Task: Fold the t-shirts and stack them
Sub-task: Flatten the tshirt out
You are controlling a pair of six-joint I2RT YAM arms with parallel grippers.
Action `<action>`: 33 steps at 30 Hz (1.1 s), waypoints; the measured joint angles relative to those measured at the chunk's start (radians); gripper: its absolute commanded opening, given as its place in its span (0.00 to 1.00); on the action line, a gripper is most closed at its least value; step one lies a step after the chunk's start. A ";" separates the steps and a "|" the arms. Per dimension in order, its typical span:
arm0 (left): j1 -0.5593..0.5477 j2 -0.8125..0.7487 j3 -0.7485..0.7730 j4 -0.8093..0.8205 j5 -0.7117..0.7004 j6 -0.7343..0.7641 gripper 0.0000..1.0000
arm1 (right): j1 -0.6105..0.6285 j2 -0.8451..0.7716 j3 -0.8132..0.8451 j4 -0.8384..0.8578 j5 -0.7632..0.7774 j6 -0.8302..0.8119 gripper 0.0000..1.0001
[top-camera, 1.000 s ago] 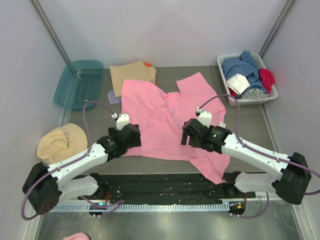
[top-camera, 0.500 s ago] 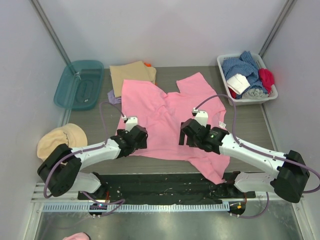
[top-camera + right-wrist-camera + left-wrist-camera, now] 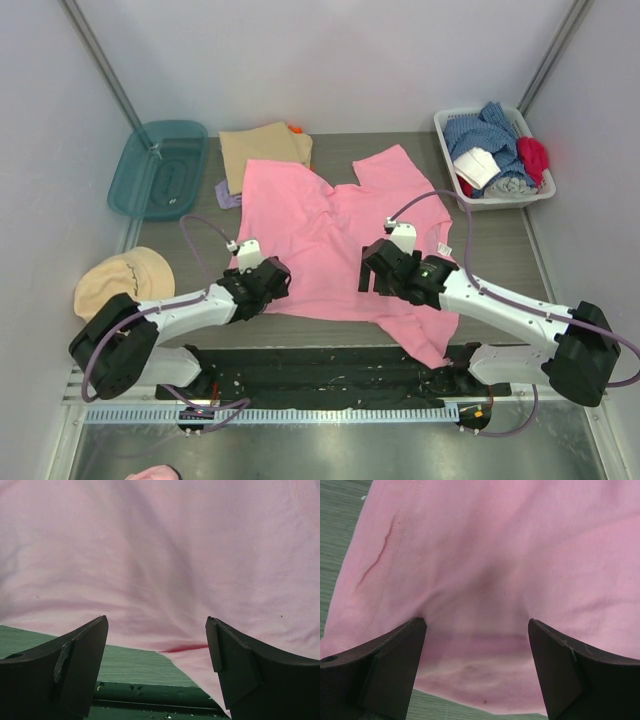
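— Grey wood-grain bench [image 3: 500, 250], closed in by pale walls: what is laid on it?

— Across the middle the bright pink t-shirt [image 3: 330, 230] is spread flat and unfolded, collar toward the right. A folded tan t-shirt [image 3: 262, 148] is set just behind its far-left hem corner. A sliver of orange cloth [image 3: 295, 128] and one of lilac cloth [image 3: 228, 196] are seen at the tan one's edges.

— How are the grippers placed?

— The left gripper [image 3: 476, 625] is poised over the pink shirt's near-left hem, jaws spread wide, nothing grasped. The right gripper [image 3: 157, 622] is likewise spread wide over the near side further right, and nothing is gripped.

— What else is seen?

— A teal tub [image 3: 158, 168] at far left, a tan cap [image 3: 122, 283] at near left, and a white basket [image 3: 500, 203] filled with laundry at far right.
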 measured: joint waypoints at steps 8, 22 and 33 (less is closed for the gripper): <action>-0.088 -0.056 -0.027 -0.120 -0.079 -0.185 0.89 | 0.000 -0.002 -0.003 0.000 -0.005 -0.010 0.88; -0.225 -0.090 0.068 -0.471 -0.155 -0.352 0.95 | 0.000 -0.006 -0.012 -0.003 0.011 -0.029 1.00; -0.109 -0.113 0.338 -0.336 -0.231 -0.008 0.96 | -0.119 0.156 0.156 0.042 0.069 -0.140 1.00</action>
